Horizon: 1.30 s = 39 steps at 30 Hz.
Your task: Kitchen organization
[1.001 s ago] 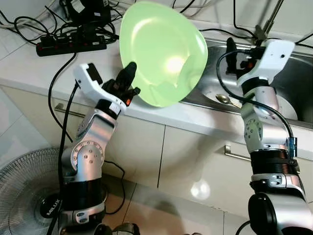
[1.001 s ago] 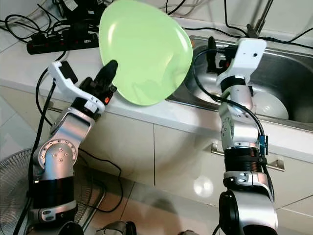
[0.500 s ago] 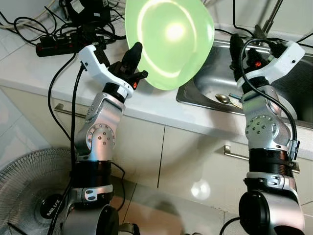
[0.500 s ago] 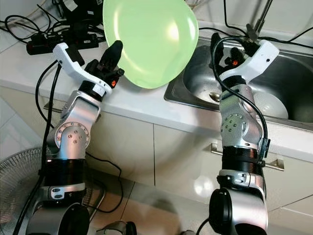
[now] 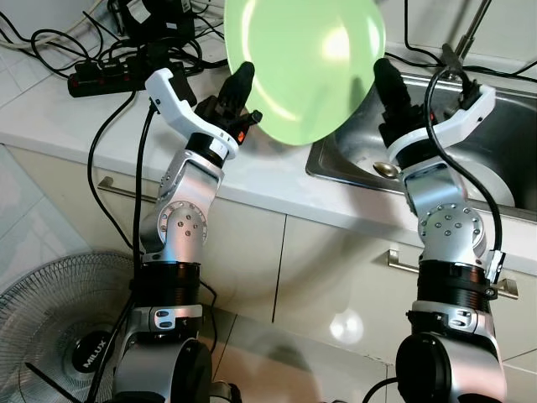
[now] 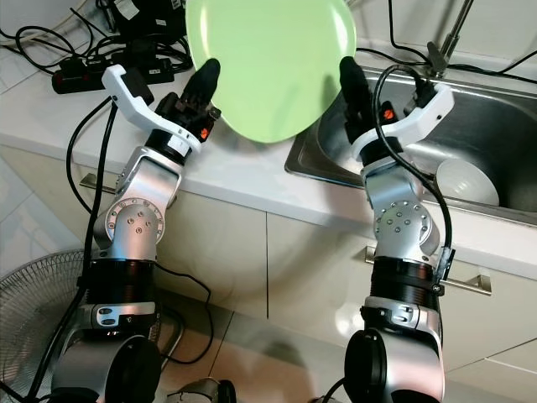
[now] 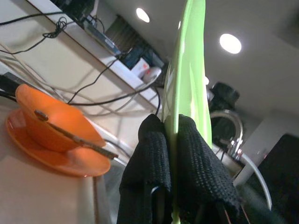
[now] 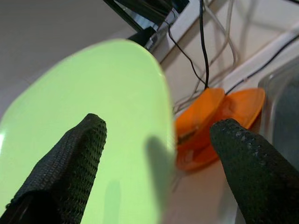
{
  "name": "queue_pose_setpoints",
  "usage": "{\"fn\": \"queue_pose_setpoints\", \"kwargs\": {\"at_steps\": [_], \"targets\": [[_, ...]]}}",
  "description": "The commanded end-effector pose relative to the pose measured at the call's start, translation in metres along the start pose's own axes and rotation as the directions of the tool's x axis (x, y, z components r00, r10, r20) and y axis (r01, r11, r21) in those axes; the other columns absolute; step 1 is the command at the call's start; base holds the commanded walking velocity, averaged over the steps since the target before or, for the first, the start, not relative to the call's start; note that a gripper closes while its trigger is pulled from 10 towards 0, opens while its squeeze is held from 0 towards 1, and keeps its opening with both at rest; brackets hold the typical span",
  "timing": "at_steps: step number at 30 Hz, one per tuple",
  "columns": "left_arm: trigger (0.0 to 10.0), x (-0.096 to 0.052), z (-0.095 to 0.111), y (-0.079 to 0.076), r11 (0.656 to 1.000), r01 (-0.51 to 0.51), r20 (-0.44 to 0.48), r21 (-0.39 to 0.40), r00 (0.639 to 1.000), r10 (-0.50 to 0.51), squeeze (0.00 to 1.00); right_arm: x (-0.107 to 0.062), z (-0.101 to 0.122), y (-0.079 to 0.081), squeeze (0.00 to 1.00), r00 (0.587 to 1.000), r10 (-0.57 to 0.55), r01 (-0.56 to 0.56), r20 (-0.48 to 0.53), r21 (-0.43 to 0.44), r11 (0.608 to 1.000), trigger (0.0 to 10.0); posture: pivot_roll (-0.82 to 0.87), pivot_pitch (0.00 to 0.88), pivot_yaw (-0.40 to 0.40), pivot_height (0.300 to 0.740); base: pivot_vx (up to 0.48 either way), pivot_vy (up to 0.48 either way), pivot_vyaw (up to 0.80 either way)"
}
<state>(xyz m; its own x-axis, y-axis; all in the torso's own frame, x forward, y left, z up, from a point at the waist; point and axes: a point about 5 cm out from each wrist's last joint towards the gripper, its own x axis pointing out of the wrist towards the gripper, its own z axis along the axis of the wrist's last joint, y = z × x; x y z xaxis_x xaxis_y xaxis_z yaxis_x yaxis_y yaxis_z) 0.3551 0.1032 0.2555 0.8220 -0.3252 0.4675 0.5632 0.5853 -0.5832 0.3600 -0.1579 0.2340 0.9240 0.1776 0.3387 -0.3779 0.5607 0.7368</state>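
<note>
My right gripper (image 8: pixel 159 158) has swung in, fingers spread, beside the green plate (image 5: pixel 306 63) pinched by my left gripper (image 5: pixel 243 101), suggesting a handover.

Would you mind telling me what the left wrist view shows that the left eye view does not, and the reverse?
Left wrist view: an orange bowl on an orange saucer with a utensil across it, ceiling lights, and the left gripper's fingers pinching the plate edge-on.

Left eye view: the sink with a spoon in it, a power strip, a fan on the floor, and the open right gripper at the plate's opposite rim.

Both: the green plate and the left gripper holding it.
</note>
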Motion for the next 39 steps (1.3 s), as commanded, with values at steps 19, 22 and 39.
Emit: {"fn": "queue_pose_setpoints", "kwargs": {"at_steps": [19,22,39], "targets": [[10.0,0.009,0.0,-0.012,0.988,0.102,0.002,-0.117,0.995,-0.103,0.0,-0.001,-0.004,0.013,0.0,0.993,0.117,-0.116,-0.008,0.059,0.991,10.0,0.03,0.074,0.044,0.74,0.0,0.0,0.0],[10.0,0.008,-0.002,-0.013,0.986,0.108,-0.006,-0.128,0.994,-0.109,0.0,-0.001,-0.005,0.013,0.0,0.992,0.123,-0.122,-0.008,0.064,0.99,10.0,0.03,0.074,0.044,0.74,0.0,0.0,0.0],[10.0,0.007,-0.006,-0.013,0.975,0.118,-0.021,-0.188,0.992,-0.124,0.0,-0.002,-0.007,0.016,0.0,0.99,0.137,-0.137,0.004,0.083,0.987,0.0,0.03,0.067,0.05,0.74,0.0,0.0,0.0]]}}
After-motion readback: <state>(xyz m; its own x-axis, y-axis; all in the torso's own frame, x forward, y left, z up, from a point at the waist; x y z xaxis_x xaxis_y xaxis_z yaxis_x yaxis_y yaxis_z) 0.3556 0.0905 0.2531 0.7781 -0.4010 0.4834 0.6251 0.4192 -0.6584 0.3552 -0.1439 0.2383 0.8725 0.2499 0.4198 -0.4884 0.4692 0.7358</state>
